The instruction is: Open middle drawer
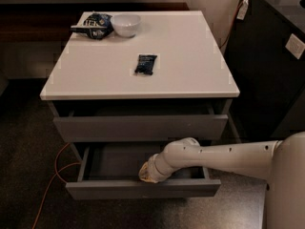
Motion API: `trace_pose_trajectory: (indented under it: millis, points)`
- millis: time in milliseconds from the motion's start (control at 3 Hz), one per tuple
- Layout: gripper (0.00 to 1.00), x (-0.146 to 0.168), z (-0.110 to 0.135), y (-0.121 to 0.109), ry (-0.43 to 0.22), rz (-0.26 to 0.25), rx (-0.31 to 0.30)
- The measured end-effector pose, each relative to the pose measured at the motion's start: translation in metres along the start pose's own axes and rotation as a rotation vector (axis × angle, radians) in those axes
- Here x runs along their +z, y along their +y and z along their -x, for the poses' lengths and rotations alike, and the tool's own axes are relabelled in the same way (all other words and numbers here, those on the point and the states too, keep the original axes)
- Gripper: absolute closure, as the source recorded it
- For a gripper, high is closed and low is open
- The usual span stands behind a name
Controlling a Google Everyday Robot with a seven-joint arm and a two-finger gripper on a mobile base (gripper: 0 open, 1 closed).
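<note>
Dark floor surrounds a white-topped grey cabinet (pixel 190 56) bearing a white bowl (pixel 126 24), blue snack bag (pixel 94 26) and small dark packet (pixel 145 64). Lower down, the grey middle drawer (pixel 143 190) stands pulled out; the gripper (pixel 149 173) dips inside it, and I cannot tell its grip.

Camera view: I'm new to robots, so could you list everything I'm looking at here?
Cabinet: one, white top, grey body, centre.
Upper drawer: one, grey, just under the top, slightly ajar.
Pulled-out drawer: one, grey, below the upper one, well open.
Bowl: one, white, back left of the top.
Chip bag: one, dark blue, left of the bowl and touching it.
Snack packet: one, dark, middle of the top.
Cable: one, orange, on the floor at left.
Black unit: one, right of the cabinet.
Arm: one, white, reaching in from the right.
Gripper: one, pale, inside the pulled-out drawer behind its front panel.
</note>
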State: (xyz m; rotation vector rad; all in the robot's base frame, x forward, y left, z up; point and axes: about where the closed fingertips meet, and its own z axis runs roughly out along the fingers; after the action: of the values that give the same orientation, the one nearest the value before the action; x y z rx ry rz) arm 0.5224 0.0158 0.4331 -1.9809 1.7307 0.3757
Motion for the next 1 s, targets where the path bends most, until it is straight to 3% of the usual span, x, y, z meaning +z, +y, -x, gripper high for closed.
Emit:
trace_pose_trajectory:
  millis: [1000]
  points:
    - [1.00,0.006,0.004,0.010,-0.006,0.017,-0.003]
